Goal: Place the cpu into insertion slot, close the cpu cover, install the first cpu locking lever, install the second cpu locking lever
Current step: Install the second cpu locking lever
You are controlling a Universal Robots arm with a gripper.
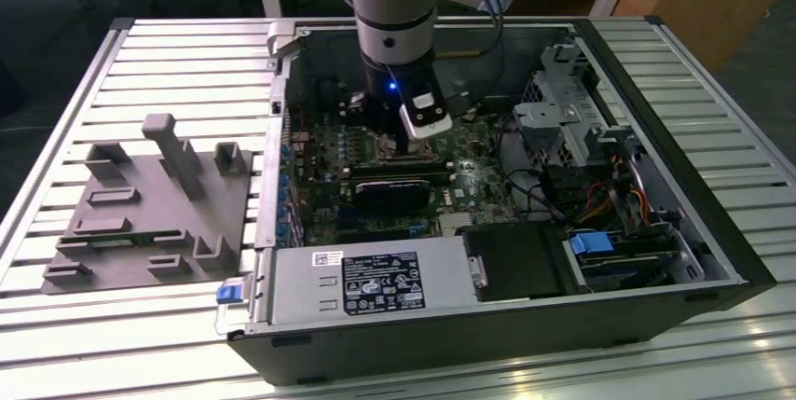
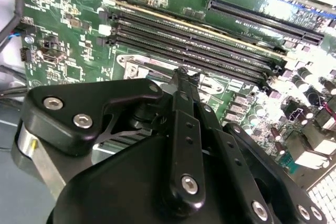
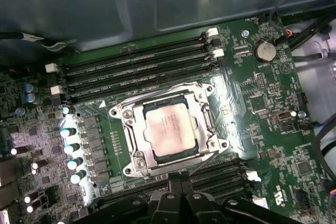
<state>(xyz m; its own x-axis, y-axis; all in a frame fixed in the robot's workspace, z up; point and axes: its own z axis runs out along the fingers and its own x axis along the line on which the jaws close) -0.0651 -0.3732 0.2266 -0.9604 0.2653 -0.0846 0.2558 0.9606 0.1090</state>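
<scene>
Right now your arm (image 1: pixel 393 18) stands upright inside the open computer case (image 1: pixel 696 260), wrist low over the green motherboard (image 1: pixel 467 181) near the middle of the chassis. In the first wrist view you see the cpu (image 3: pixel 169 128) lying flat in the insertion slot (image 3: pixel 137 162), dull silver top facing up. The cpu cover (image 3: pixel 202 121) is folded down around it — its silver frame borders the chip on all sides, with the chip showing through the window. Thin metal levers run along the socket edges; you cannot tell whether they are latched. Long black memory slots (image 3: pixel 139 66) run on two sides of the socket, and a round coin battery (image 3: pixel 264 51) sits near one board corner.

The gripper (image 2: pixel 181 77) shows in the second wrist view as black linkage with its tip just above the board beside the memory slots — nothing held is visible, and the tips are fully shut.

Outside the case, on the exterior view's left, a grey fixture block (image 1: pixel 149 209) rests on the slatted table (image 1: pixel 186 55). A power supply (image 1: pixel 367 283) sits along the near edge of the case.
</scene>
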